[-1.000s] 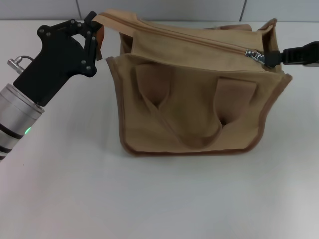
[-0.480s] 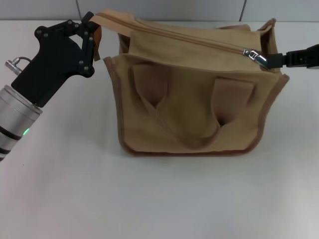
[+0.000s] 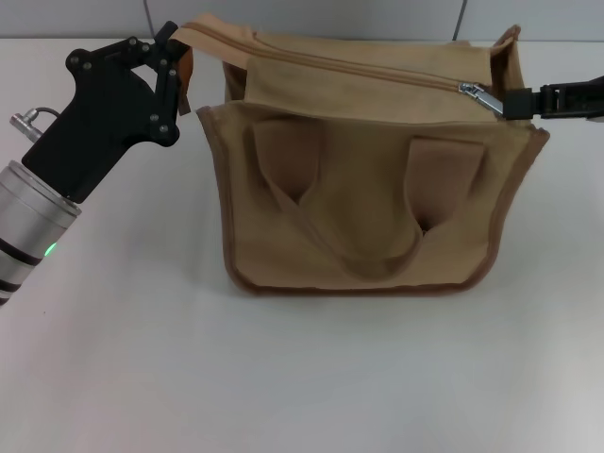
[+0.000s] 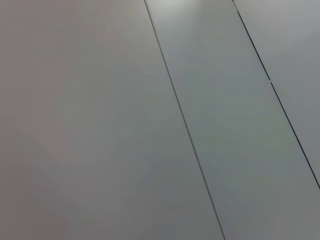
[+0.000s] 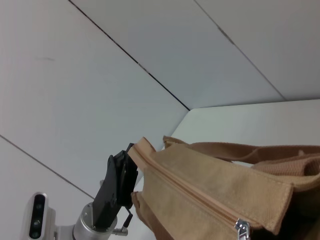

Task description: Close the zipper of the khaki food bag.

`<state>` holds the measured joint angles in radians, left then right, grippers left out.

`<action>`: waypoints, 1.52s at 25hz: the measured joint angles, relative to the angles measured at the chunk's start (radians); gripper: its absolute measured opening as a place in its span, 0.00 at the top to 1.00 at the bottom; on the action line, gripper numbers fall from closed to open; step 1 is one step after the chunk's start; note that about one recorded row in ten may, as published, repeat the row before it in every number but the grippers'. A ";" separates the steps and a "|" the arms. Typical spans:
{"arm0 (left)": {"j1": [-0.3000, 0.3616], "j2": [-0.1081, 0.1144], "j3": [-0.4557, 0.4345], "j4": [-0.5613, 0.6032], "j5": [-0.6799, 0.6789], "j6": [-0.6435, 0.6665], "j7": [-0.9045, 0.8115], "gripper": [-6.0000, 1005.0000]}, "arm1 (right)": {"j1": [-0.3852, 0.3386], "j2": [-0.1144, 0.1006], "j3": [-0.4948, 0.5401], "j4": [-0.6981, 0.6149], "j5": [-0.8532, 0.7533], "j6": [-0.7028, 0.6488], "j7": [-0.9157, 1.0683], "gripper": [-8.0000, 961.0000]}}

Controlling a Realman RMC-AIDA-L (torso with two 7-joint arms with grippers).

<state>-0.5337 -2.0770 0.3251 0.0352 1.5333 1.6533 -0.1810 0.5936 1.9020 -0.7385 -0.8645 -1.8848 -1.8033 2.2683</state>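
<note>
In the head view the khaki food bag (image 3: 368,179) stands on the white table (image 3: 302,377), filling the upper middle. The left gripper (image 3: 179,58), at ten o'clock of the bag, pinches the tan end tab of the zipper (image 3: 368,74); the right gripper (image 3: 517,102), at two o'clock, is opening at the silver pull (image 3: 479,96). The pull sits almost at the right end, so the closing stroke looks nearly done; next calls for letting go fully. The left wrist view shows only wall panels. The right wrist view shows the zip line closed from the tab up to the pull (image 5: 242,229).
</note>
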 joint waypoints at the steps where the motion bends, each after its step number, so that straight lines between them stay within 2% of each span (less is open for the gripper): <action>1: 0.000 0.000 0.000 0.000 0.000 0.000 0.000 0.94 | 0.000 0.000 0.000 0.000 0.000 0.000 0.000 0.73; 6: 0.000 0.000 0.000 0.000 0.000 -0.001 0.000 0.93 | -0.005 0.004 0.033 -0.001 0.001 -0.012 -0.029 0.51; 13: 0.003 0.000 -0.002 0.000 0.001 -0.008 0.000 0.93 | -0.039 0.002 0.241 -0.002 0.016 -0.238 -0.276 0.24; 17: 0.007 0.001 -0.003 -0.001 0.001 -0.015 -0.021 0.93 | -0.110 0.020 0.300 0.000 0.022 -0.332 -0.503 0.22; 19: 0.008 0.002 -0.003 -0.001 0.001 -0.023 -0.033 0.93 | -0.147 0.033 0.302 0.003 0.025 -0.354 -0.609 0.21; 20: 0.009 0.003 -0.003 0.000 0.001 -0.034 -0.040 0.93 | -0.193 0.048 0.297 0.007 0.026 -0.373 -0.727 0.21; 21: 0.009 0.003 -0.003 0.000 0.001 -0.034 -0.040 0.93 | -0.193 0.048 0.297 0.007 0.026 -0.373 -0.727 0.21; 22: 0.011 0.003 -0.003 0.000 0.001 -0.039 -0.041 0.93 | -0.229 0.061 0.281 0.009 0.026 -0.377 -0.813 0.21; 23: 0.011 0.004 -0.003 0.000 0.001 -0.044 -0.041 0.93 | -0.229 0.061 0.281 0.009 0.026 -0.377 -0.813 0.21; 26: 0.014 0.004 -0.003 0.001 0.001 -0.057 -0.049 0.93 | -0.282 0.093 0.223 0.012 0.017 -0.376 -0.955 0.21; 27: 0.015 0.004 -0.003 0.003 0.003 -0.064 -0.062 0.93 | -0.309 0.119 0.197 0.015 -0.010 -0.371 -1.045 0.21; 28: 0.015 0.005 -0.002 0.006 0.003 -0.070 -0.074 0.93 | -0.309 0.119 0.197 0.015 -0.010 -0.371 -1.045 0.21; 29: 0.017 0.005 -0.002 0.010 0.004 -0.078 -0.095 0.93 | -0.319 0.133 0.194 0.017 -0.034 -0.369 -1.089 0.21; 32: 0.021 0.007 -0.003 0.017 0.005 -0.084 -0.121 0.93 | -0.328 0.155 0.199 0.045 -0.121 -0.361 -1.180 0.21; 38: 0.036 0.007 0.002 0.038 0.007 -0.079 -0.144 0.93 | -0.318 0.151 0.193 0.105 -0.165 -0.345 -1.205 0.21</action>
<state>-0.4975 -2.0696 0.3271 0.0737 1.5403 1.5742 -0.3246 0.2761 2.0535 -0.5452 -0.7594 -2.0503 -2.1483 1.0629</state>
